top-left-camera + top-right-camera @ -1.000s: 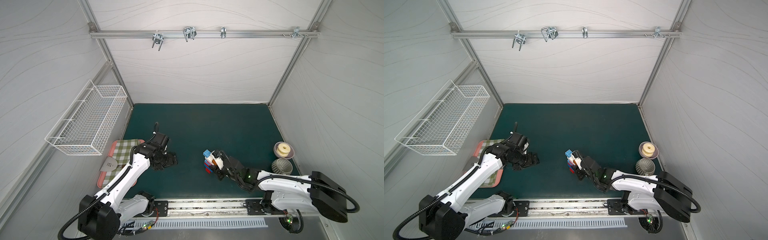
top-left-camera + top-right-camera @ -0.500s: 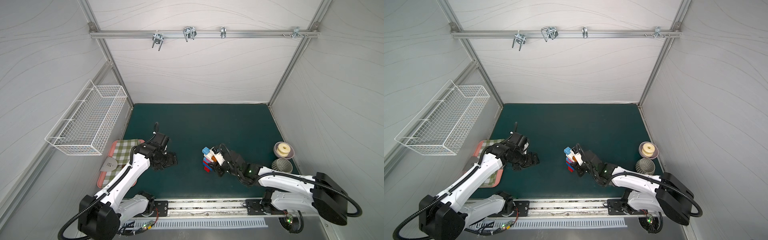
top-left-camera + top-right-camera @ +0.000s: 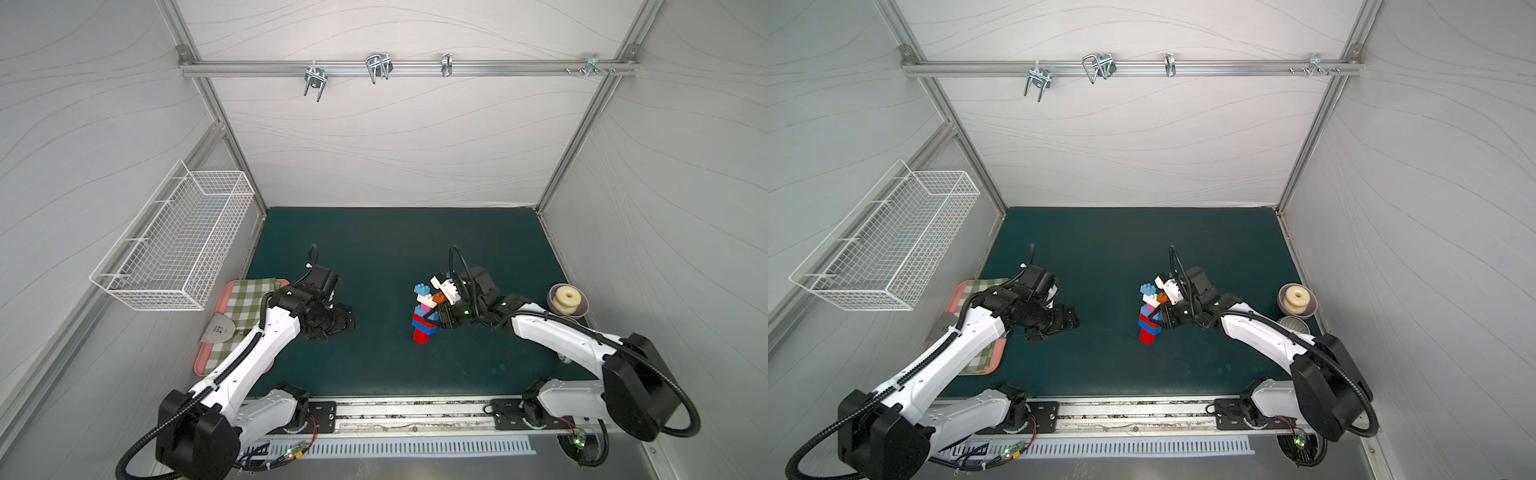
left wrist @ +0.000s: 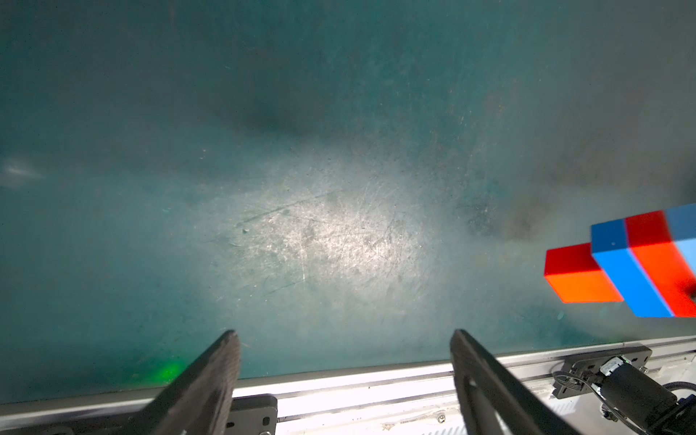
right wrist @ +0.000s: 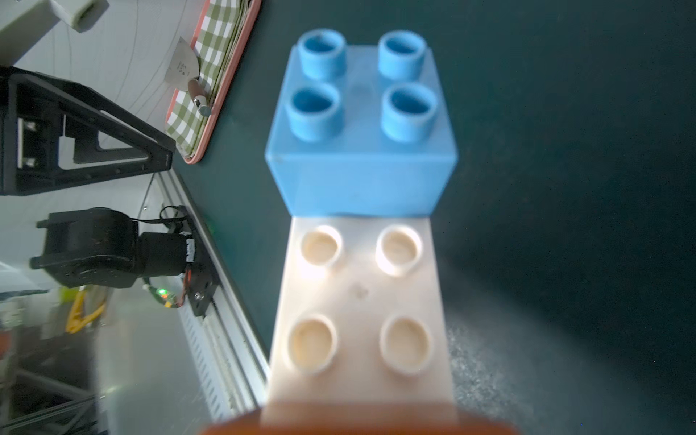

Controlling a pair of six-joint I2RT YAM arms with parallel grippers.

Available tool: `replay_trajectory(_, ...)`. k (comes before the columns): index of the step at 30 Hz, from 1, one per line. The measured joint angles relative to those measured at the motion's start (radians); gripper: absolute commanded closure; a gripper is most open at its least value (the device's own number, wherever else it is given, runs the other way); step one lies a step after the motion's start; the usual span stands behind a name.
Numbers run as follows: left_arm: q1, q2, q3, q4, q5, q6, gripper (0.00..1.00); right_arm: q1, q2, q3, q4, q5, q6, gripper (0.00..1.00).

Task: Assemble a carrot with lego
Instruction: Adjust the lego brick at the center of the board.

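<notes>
The carrot (image 3: pixel 424 316) is a stack of lego standing tilted at mid-mat, with its narrow red tip (image 3: pixel 420 336) lowest. Above the tip come blue, red and pink layers, an orange brick, a white bar (image 5: pixel 359 309) and a light-blue brick (image 5: pixel 361 124). My right gripper (image 3: pixel 435 316) is shut on the carrot's right side, also seen in a top view (image 3: pixel 1161 316). The orange brick hides its jaws in the right wrist view. My left gripper (image 4: pixel 344 333) is open and holds nothing, low over the mat left of the carrot (image 4: pixel 621 263).
A pink tray (image 3: pixel 208 357) with a checked cloth and a metal scraper (image 3: pixel 219 330) lies at the mat's left edge. A bowl holding a cream ring (image 3: pixel 567 299) and a ribbed cup (image 3: pixel 1294 322) stand at the right. A wire basket (image 3: pixel 178 241) hangs on the left wall.
My right arm has swung round and carried the carrot slightly back and right, standing it more upright. The left arm has not moved.
</notes>
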Motion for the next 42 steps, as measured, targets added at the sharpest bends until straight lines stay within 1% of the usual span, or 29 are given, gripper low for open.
replay_trajectory(8,0.0,0.011,0.001,0.0,-0.004,-0.002,0.12,-0.04,0.119,0.061,-0.069,-0.191,0.017,0.73)
replay_trajectory(14,0.0,0.019,0.002,0.002,-0.006,-0.002,0.12,-0.062,0.213,0.103,-0.142,-0.269,0.0,0.73)
replay_trajectory(25,0.0,0.032,0.002,0.003,-0.006,-0.002,0.12,-0.084,0.317,0.14,-0.25,-0.339,-0.039,0.72)
replay_trajectory(34,0.0,0.032,0.002,0.005,-0.006,-0.003,0.12,-0.086,0.401,0.151,-0.277,-0.377,-0.066,0.7)
replay_trajectory(40,0.0,0.031,0.002,0.013,-0.006,-0.004,0.12,-0.091,0.443,0.159,-0.284,-0.391,-0.084,0.65)
replay_trajectory(42,0.0,0.031,0.002,0.014,-0.006,-0.005,0.12,-0.092,0.452,0.164,-0.291,-0.394,-0.089,0.61)
